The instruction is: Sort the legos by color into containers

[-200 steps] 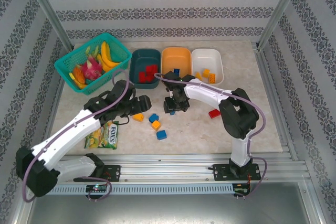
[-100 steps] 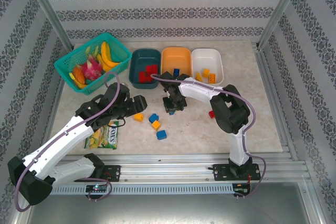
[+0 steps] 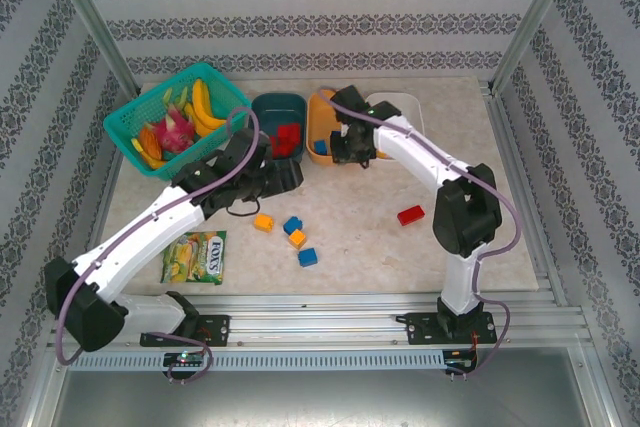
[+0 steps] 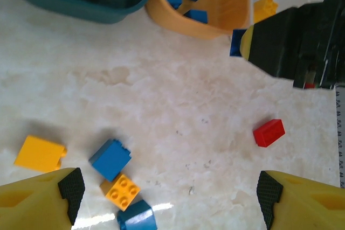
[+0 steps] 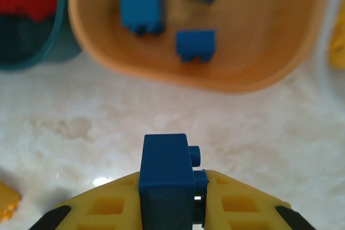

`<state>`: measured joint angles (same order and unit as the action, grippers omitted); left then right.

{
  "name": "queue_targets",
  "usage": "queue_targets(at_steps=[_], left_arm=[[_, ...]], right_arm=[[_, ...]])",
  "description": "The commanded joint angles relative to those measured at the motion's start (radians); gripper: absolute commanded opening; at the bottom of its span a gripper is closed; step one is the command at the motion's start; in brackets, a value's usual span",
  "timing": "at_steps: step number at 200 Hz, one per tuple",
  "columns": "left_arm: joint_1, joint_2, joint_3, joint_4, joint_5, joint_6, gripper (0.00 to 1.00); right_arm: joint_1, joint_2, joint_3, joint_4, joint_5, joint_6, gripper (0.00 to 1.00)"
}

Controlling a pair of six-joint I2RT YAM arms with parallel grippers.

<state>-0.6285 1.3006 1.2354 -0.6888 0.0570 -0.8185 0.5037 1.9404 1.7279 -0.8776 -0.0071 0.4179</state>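
"Legos (image 3: 307,257), from above?"
"Blue, red and orange-yellow, on a pale marbled table (image 3: 360,247); patterned walls (image 3: 320,27) behind and beside."
"Left wrist view?"
"Left gripper (image 4: 170,200) spread, nothing between its fingers."
"Right wrist?"
"Right gripper (image 5: 172,187) pinches a studded blue brick (image 5: 166,165) near the orange bin (image 5: 242,74)."
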Motion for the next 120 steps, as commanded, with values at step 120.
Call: queue_targets(at_steps=[120], left_arm=[[0.075, 0.221, 0.162, 0.021, 0.072, 0.103, 0.86]], right_arm=[[-0.106, 0.485, 0.514, -0.179, 0.002, 0.003, 0.25]])
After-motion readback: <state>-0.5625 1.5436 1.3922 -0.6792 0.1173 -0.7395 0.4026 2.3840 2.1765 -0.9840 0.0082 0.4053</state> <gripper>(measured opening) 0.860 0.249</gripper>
